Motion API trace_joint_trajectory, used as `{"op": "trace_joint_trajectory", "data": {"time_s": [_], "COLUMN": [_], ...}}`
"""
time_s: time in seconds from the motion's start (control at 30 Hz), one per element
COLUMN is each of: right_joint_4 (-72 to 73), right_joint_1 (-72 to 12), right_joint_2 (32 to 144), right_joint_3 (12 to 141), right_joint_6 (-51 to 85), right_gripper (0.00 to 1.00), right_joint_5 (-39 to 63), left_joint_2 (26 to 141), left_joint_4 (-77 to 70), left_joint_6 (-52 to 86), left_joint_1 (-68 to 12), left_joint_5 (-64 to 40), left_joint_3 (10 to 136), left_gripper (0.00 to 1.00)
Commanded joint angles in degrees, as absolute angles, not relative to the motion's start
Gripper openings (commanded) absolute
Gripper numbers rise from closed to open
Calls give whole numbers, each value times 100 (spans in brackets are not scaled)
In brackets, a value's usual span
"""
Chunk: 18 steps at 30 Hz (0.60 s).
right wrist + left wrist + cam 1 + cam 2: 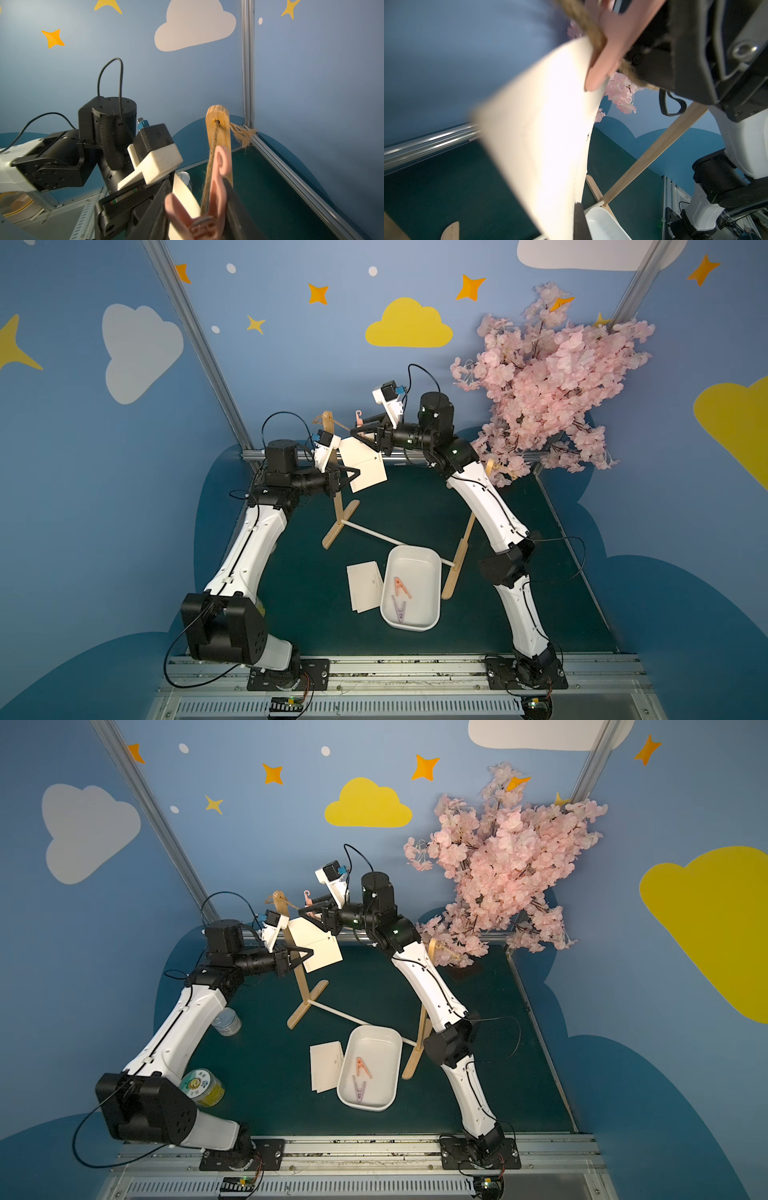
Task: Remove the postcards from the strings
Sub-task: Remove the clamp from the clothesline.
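Pink plastic clothespin [218, 182], squeezed in right gripper [197, 187], presumably to release brown jute twine [213, 149]. Left gripper [355, 475] pinches corner of white paper postcard [368, 466], steadying it.

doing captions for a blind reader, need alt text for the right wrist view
The right claw pinches a pink clothespin clipped on jute twine that runs to a hole in a wooden post, a white postcard beside it. The left arm sits close by, against a blue wall with a cloud and stars.
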<state>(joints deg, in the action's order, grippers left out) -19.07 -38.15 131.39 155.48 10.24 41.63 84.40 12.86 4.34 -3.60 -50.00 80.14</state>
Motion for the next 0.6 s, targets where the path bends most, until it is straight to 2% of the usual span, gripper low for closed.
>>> {"op": "trace_joint_trajectory", "data": {"time_s": [0.0, 0.13, 0.57], "right_joint_4": [-1962, -1903, -1970], "right_joint_1": [-3797, -3795, -3845], "right_joint_2": [13270, 13282, 13169], "right_joint_3": [15684, 15681, 15675], "right_joint_6": [1047, 1107, 940], "right_gripper": [28, 0, 0], "right_joint_5": [4337, 4312, 3833], "left_joint_2": [8474, 8416, 8293], "left_joint_4": [1311, 1223, 946], "left_joint_6": [429, 478, 688], "left_joint_1": [-360, -358, -353], "left_joint_5": [-5198, -5229, -5229], "left_joint_3": [8165, 8139, 7883], "left_gripper": [3, 3, 3]}}
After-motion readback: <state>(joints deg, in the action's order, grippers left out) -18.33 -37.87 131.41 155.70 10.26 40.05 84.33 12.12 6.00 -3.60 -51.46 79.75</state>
